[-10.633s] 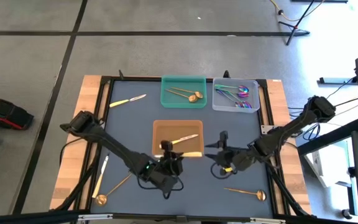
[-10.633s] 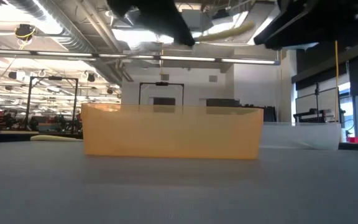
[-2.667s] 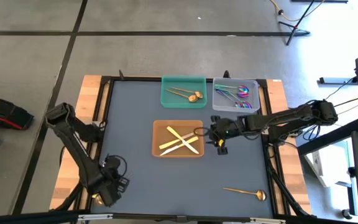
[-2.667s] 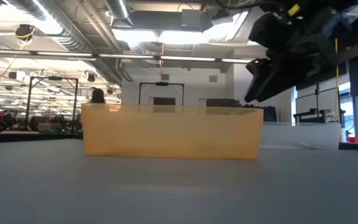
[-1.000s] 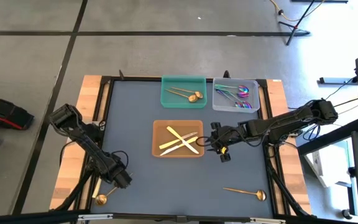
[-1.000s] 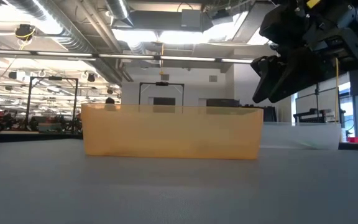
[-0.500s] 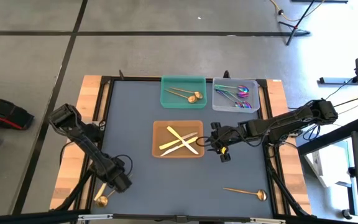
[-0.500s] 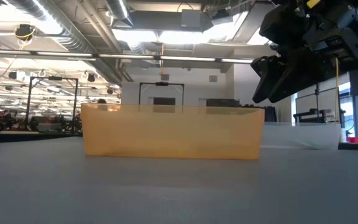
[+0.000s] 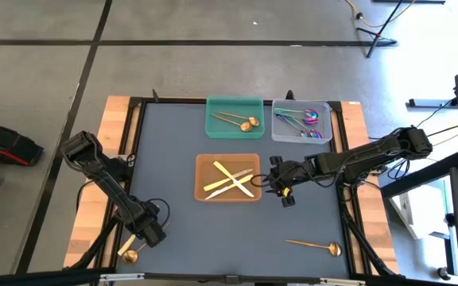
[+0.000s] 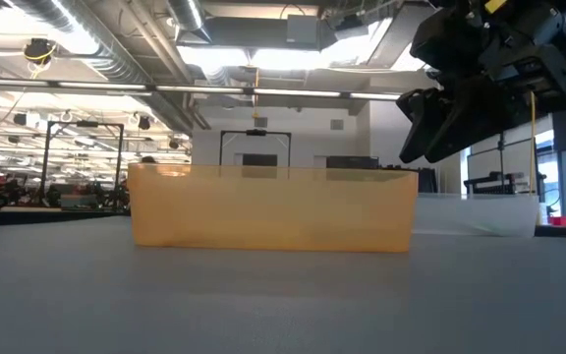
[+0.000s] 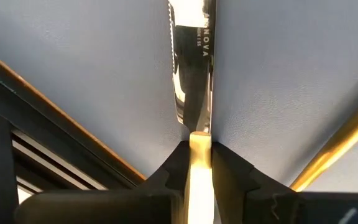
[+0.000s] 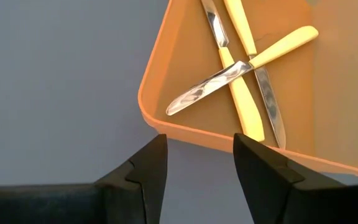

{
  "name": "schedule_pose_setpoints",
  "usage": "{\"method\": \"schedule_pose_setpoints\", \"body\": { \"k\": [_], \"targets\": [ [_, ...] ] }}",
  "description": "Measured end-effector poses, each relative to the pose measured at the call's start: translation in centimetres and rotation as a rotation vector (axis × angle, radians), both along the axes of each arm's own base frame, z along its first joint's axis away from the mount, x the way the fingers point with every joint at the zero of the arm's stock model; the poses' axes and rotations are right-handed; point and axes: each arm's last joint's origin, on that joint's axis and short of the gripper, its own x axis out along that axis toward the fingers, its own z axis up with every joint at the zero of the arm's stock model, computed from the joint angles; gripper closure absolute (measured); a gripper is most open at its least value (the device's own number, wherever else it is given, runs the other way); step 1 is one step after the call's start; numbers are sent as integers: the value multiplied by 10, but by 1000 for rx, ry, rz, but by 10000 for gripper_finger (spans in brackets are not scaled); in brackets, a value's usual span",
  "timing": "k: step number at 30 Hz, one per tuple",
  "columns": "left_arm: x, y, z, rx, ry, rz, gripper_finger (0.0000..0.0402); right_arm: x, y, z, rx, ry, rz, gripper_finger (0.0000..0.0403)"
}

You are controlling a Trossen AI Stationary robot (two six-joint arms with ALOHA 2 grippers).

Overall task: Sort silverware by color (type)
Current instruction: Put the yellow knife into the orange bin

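Note:
My left gripper is near the table's near left corner, shut on a cream-handled knife whose steel blade runs forward from the fingers. A gold spoon lies just beside it, and its handle shows in the left wrist view. My right gripper hangs open by the right side of the orange tray, which holds three cream-handled knives. Another gold spoon lies near the near right corner. My left gripper pinches the knife between its two fingers on the cream handle, close to where the blade begins. The knife runs straight forward out of the fingers, along them. I cannot tell whether the blade rests on the table or is lifted.
The green tray at the far edge holds gold pieces, and the clear tray next to it holds iridescent ones. The table's wooden left border and dark frame run close beside the held knife. Open mat lies between the orange tray and the near edge.
My left gripper has moved a long way to the near left corner and come down, and a pale end of the knife now shows beside it, next to the gold spoon. My right arm has come down a little and turned.

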Motion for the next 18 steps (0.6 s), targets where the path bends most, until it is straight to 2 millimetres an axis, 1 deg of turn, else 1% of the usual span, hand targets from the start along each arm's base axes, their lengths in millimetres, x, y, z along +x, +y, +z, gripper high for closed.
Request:
{"method": "schedule_pose_setpoints", "body": {
  "k": [11,15,18],
  "targets": [
    [0,1,2,25,12,-7,361,2,0,2,24,-22,-20,231],
    [4,-2,12,81,2,-50,361,3,0,3,11,-48,-42,231],
    [8,0,24,206,-44,-89,362,5,0,5,6,-74,-50,231]
  ]
}}
